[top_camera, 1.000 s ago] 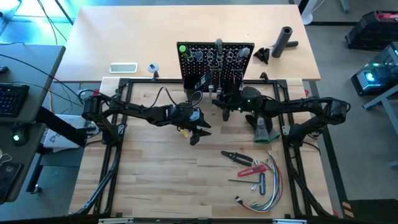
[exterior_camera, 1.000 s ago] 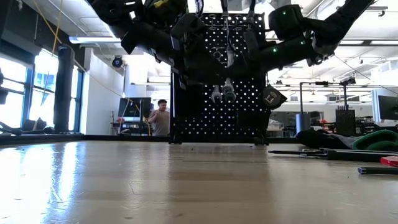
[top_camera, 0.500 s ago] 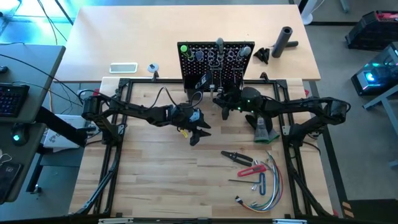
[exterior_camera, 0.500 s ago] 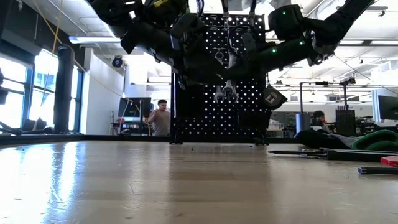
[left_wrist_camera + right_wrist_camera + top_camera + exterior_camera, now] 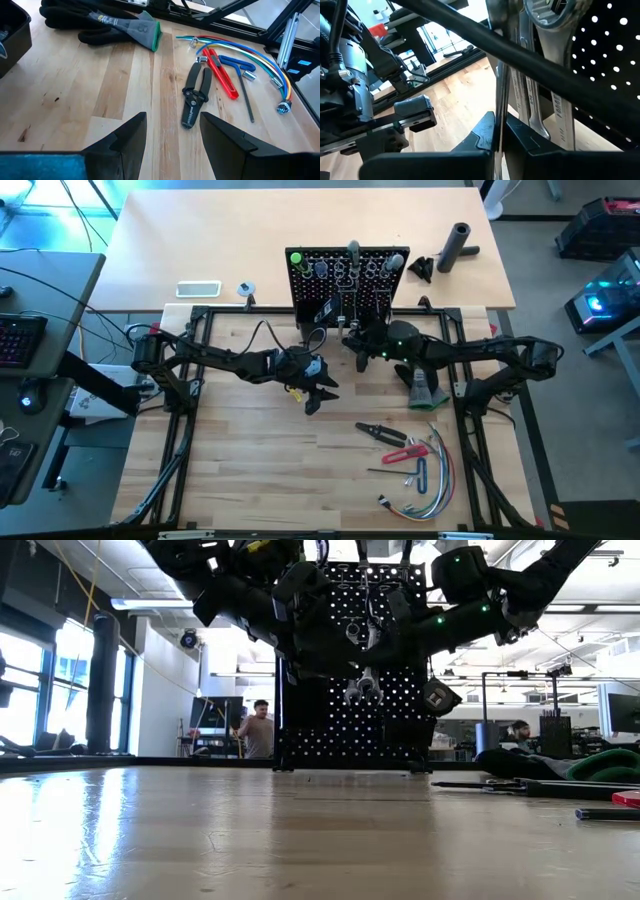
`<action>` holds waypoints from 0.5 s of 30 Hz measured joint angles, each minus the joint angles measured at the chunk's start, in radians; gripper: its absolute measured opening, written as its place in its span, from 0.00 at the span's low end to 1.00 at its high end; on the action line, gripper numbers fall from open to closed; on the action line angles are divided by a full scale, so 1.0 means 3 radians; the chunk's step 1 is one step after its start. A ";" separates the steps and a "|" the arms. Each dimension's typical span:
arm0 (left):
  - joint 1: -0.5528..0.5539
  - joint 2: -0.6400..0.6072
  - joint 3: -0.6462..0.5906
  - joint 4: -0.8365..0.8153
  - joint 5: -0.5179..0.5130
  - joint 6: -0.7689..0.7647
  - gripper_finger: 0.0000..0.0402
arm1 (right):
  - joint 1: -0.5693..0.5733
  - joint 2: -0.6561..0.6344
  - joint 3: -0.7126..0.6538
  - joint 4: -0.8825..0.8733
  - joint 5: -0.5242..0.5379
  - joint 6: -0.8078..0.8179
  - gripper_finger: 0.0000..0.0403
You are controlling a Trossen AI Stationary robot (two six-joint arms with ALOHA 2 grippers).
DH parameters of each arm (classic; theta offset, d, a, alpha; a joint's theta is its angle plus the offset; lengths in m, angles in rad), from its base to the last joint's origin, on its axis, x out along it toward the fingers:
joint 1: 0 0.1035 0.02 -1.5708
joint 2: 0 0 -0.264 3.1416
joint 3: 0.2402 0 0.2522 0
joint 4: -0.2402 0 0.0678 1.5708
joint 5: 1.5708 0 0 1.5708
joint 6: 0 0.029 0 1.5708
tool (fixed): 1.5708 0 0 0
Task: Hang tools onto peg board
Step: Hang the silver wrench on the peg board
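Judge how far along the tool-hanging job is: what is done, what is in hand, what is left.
Done: wrenches and other tools already hang on the peg board. In hand: the right claw, at the board, is shut on a thin metal tool. Left: the pliers, red-handled tool and hex keys lie on the table; the left claw waits open.

The peg board [image 5: 347, 268] is black, dotted with rows of holes. Silver wrenches [image 5: 540, 75] hang on it. Black pliers [image 5: 192, 97] lie beside a red-handled tool [image 5: 222, 77], coloured wires [image 5: 250, 55] and a black glove [image 5: 100, 22] with a green cuff.
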 joint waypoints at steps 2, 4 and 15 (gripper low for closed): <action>0.0000 0.0000 0.0001 -0.0001 0.0000 0.0000 0.44 | 0.0000 0.0000 0.0000 -0.0001 0.0020 0.0039 0.03; -0.0003 0.0000 0.0001 -0.0010 0.0000 0.0000 0.44 | 0.0001 0.0000 0.0003 -0.0022 0.0059 0.0076 0.03; -0.0042 -0.0001 0.0001 -0.0076 0.0003 0.0006 0.44 | 0.0011 -0.0001 0.0003 -0.0018 0.0079 0.0086 0.06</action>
